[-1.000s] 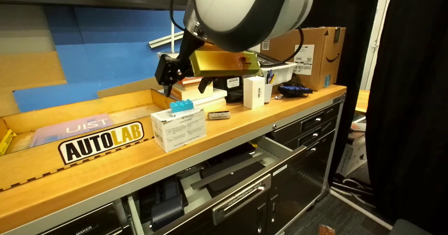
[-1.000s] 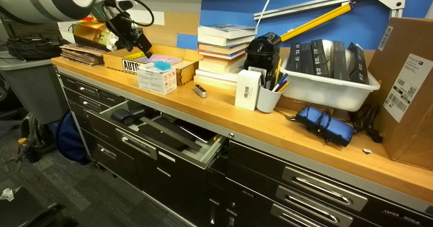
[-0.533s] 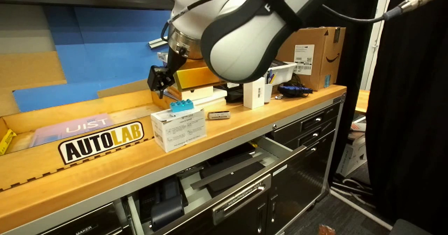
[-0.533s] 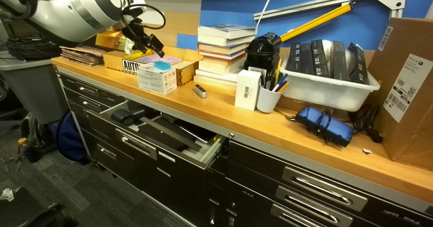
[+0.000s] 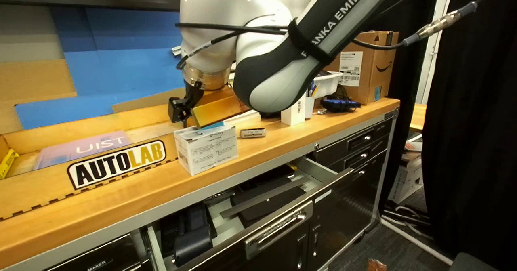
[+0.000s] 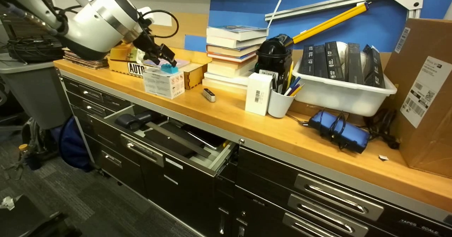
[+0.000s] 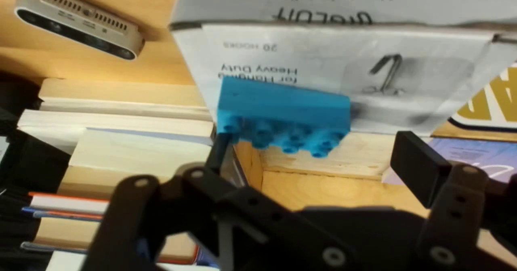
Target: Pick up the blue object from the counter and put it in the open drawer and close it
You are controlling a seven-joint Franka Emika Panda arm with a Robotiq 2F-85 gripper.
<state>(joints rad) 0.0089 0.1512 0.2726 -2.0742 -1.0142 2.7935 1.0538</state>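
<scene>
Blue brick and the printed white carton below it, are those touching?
Touching. In an exterior view the blue brick sits flat on the printed white carton, its lower edge meeting the top face with no gap showing.

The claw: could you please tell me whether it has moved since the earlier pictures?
Yes: in an exterior view, the claw has shifted rightward and down in the picture relative to the white box beneath the blue block.

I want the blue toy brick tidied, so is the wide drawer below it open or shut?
Open: in both exterior views the wide drawer sticks out past the wooden counter, showing its grey inside.
</scene>
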